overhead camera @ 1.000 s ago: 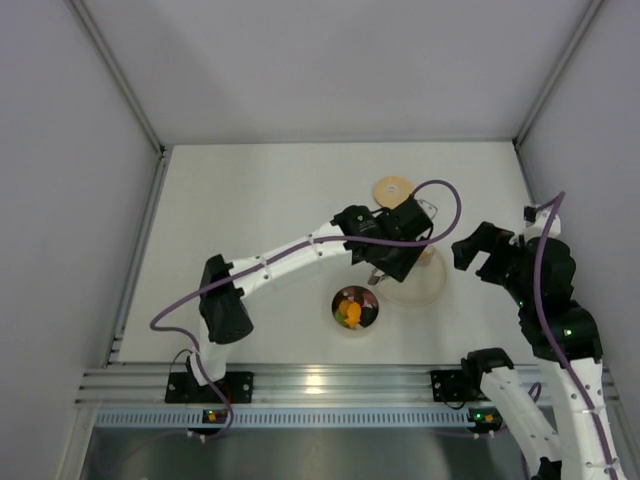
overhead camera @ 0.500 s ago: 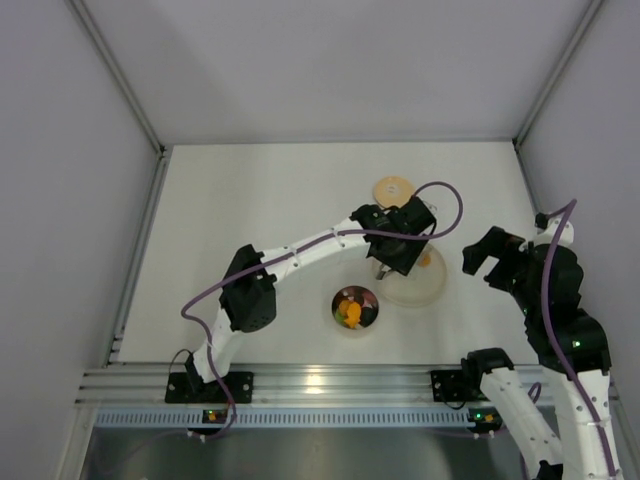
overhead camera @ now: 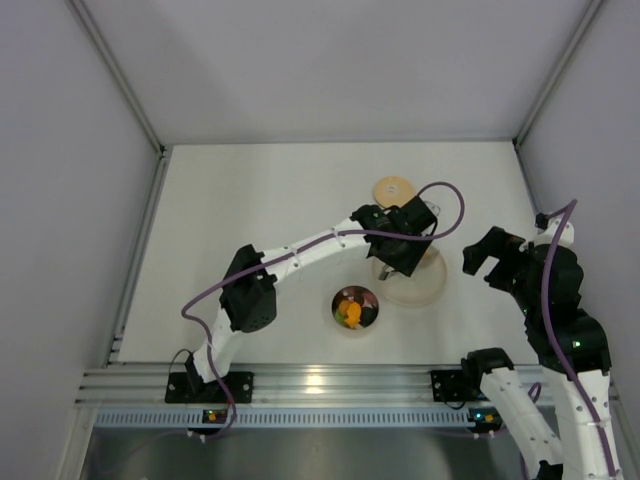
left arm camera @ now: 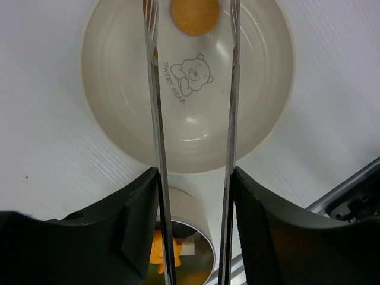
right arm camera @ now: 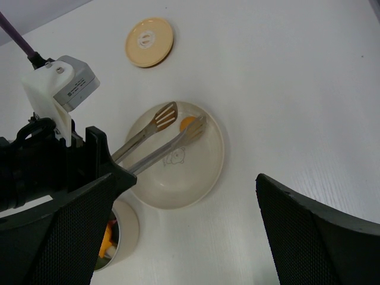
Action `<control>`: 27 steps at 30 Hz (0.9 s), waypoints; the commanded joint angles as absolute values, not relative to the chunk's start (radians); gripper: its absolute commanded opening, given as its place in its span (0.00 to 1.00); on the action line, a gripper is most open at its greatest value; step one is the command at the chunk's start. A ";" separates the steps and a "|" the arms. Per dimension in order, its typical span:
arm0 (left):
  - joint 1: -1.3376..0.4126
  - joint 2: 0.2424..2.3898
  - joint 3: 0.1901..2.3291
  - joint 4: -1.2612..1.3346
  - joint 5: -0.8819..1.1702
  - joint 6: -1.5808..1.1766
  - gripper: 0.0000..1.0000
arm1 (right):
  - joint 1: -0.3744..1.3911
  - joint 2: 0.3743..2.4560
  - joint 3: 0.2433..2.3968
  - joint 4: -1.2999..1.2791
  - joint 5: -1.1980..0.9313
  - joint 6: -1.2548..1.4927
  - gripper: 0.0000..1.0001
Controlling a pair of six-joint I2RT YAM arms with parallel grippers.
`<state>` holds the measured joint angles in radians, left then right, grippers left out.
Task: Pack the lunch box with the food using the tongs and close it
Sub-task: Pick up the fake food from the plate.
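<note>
Left gripper (left arm camera: 193, 208) grips tongs (left arm camera: 155, 119) flanking one orange piece (left arm camera: 195, 15).

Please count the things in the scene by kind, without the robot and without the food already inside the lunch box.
lunch box: 1
lid: 1
plate: 1
tongs: 1
orange food piece on the plate: 1
Total: 5
</note>
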<state>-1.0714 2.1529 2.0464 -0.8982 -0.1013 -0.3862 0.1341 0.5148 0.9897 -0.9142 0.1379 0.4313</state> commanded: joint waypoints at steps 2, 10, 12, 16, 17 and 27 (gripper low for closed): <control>-1.075 2.163 2.056 -0.873 -0.081 -0.371 0.55 | 0.123 0.511 1.028 -0.943 0.150 0.437 1.00; -1.075 2.174 2.052 -0.890 -0.078 -0.370 0.48 | 0.123 0.511 1.022 -0.939 0.150 0.436 0.99; -1.075 2.177 2.051 -0.893 -0.080 -0.370 0.47 | 0.121 0.512 1.020 -0.937 0.147 0.437 1.00; -1.075 2.172 2.048 -0.899 -0.084 -0.367 0.45 | 0.121 0.512 1.020 -0.936 0.147 0.437 0.99; -1.078 2.169 2.048 -0.897 -0.084 -0.365 0.44 | 0.123 0.512 1.020 -0.936 0.146 0.437 0.99; -1.089 2.073 2.049 -0.899 -0.118 -0.351 0.42 | 0.121 0.518 1.014 -0.923 0.144 0.440 1.00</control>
